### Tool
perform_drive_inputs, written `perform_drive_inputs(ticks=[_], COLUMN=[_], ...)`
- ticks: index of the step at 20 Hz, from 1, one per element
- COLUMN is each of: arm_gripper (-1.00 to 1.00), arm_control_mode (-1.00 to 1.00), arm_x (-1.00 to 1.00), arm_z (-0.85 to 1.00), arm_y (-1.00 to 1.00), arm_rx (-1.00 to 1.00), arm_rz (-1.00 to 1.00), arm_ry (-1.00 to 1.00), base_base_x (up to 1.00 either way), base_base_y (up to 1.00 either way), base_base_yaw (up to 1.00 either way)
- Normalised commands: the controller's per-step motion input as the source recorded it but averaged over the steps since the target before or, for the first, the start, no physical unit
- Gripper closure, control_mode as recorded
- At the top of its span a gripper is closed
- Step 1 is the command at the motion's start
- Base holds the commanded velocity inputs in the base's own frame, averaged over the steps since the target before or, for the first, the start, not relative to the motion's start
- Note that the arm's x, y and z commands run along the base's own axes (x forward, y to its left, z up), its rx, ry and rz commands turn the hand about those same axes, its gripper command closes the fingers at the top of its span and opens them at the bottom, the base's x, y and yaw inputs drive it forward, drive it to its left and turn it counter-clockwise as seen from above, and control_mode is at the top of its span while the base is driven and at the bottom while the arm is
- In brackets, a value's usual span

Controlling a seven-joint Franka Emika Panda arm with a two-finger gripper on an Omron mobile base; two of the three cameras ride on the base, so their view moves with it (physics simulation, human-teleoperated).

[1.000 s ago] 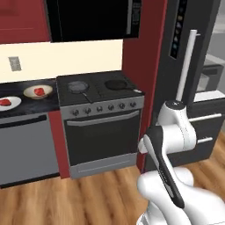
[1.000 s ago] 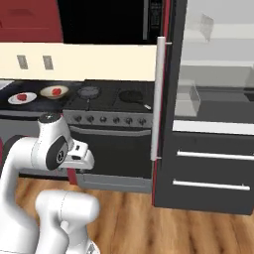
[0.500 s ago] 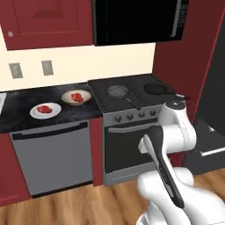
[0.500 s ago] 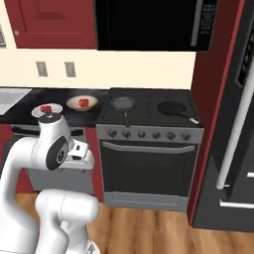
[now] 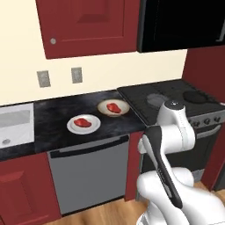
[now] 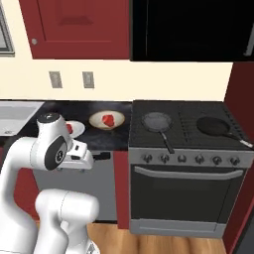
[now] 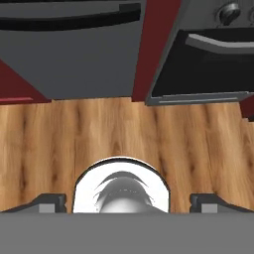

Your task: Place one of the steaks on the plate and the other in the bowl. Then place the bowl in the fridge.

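The black oven [image 6: 186, 191] with its stove top stands right of a dark speckled desk [image 5: 52, 118], which runs above a grey dishwasher front [image 5: 90, 173] and below red wall cabinets [image 5: 88, 26]. A white sink [image 5: 15, 125] sits at the desk's left end. The white arm [image 5: 169, 132] is folded low in front of the cabinet fronts, with the hand pointing down at the wooden floor [image 7: 124, 134]. Two dark frying pans [image 6: 158, 121] rest on the burners. On the desk, the white plate [image 5: 70, 128] carries one steak [image 5: 82, 122]; just beside it, nearer the stove, the tan-rimmed bowl [image 5: 124, 111] carries the other steak [image 5: 113, 107]. The fingers [image 7: 130, 202] stand spread wide apart and grip nothing, with the two tips at opposite sides of the hand view.
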Motion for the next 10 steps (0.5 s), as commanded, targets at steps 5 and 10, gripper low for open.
perform_drive_inputs(ticks=[5,10], arm_gripper=[-1.0,-1.0], arm_control_mode=[1.0,1.0], arm_x=[0.0,0.0], arm_z=[0.0,0.0], arm_y=[0.0,0.0], arm_rx=[0.0,0.0], arm_rz=[0.0,0.0], arm_ry=[0.0,0.0], base_base_x=[0.23,0.52], base_base_y=[0.44,0.19], base_base_yaw=[-0.16,-0.06])
